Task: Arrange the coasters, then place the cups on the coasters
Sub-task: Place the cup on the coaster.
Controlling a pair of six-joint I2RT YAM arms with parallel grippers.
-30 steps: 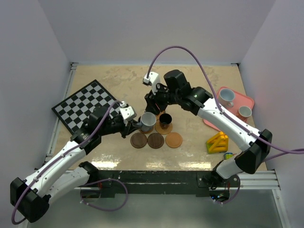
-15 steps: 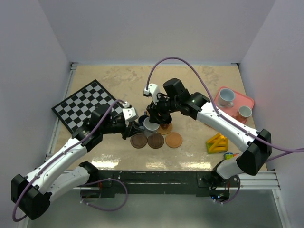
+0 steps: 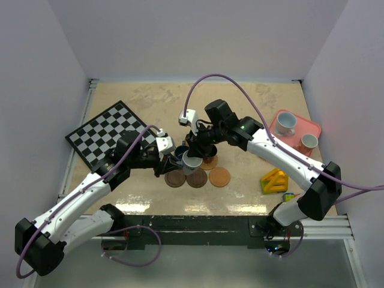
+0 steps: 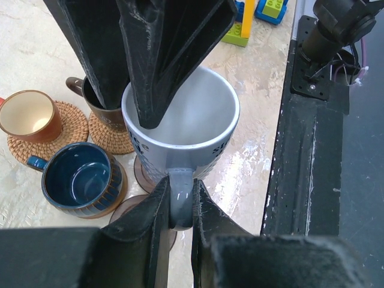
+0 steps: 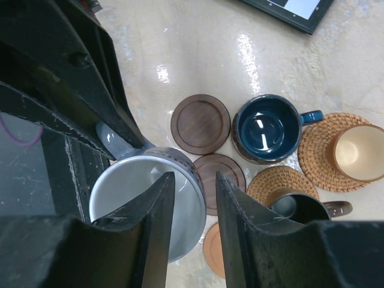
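My left gripper is shut on the handle of a pale grey cup, holding it high above a dark brown coaster. My right gripper is open and straddles that cup's rim, one finger inside and one outside. A second dark brown coaster and an orange one lie bare beside it. The dark blue cup, orange-tan cup and black cup stand just behind, the last two on woven coasters. Two white cups sit on the pink tray.
A chessboard lies at the left of the table. A yellow toy block stands near the front right, below the tray. Both arms meet over the middle, close together.
The right gripper has moved from beside the black cup down over the grey cup's rim, its jaws narrowing. The left gripper has carried the grey cup slightly toward the front coasters.
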